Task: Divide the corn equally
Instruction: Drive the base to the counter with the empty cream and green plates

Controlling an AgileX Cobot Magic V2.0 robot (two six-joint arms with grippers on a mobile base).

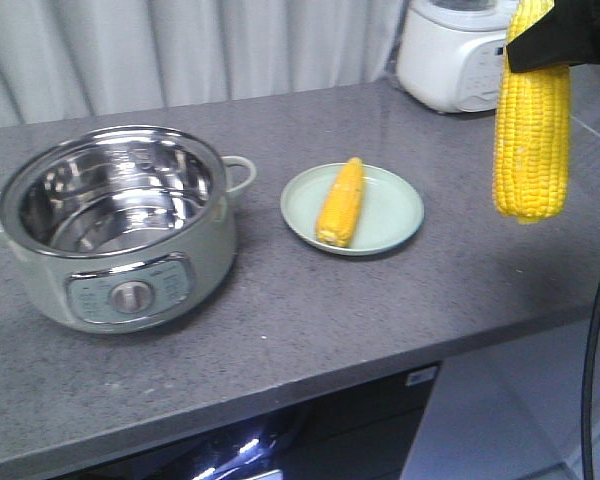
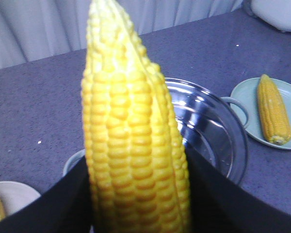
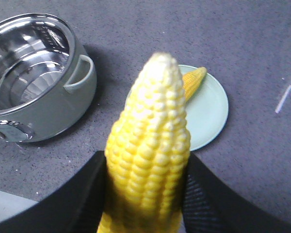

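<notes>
Our left end effector (image 2: 136,208) clamps the left cob (image 2: 128,126), our right end effector (image 3: 146,194) the right cob (image 1: 532,130), upper right; we should lay it flat beside the plated cob (image 1: 341,202) on the centre-frame green plate (image 1: 395,215), releasing low.

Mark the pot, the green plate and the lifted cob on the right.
pot (image 1: 40,272): front view, outer wall.
green plate (image 1: 392,210): front view, bare right side.
lifted cob (image 1: 532,140): front view, mid-length.
</notes>
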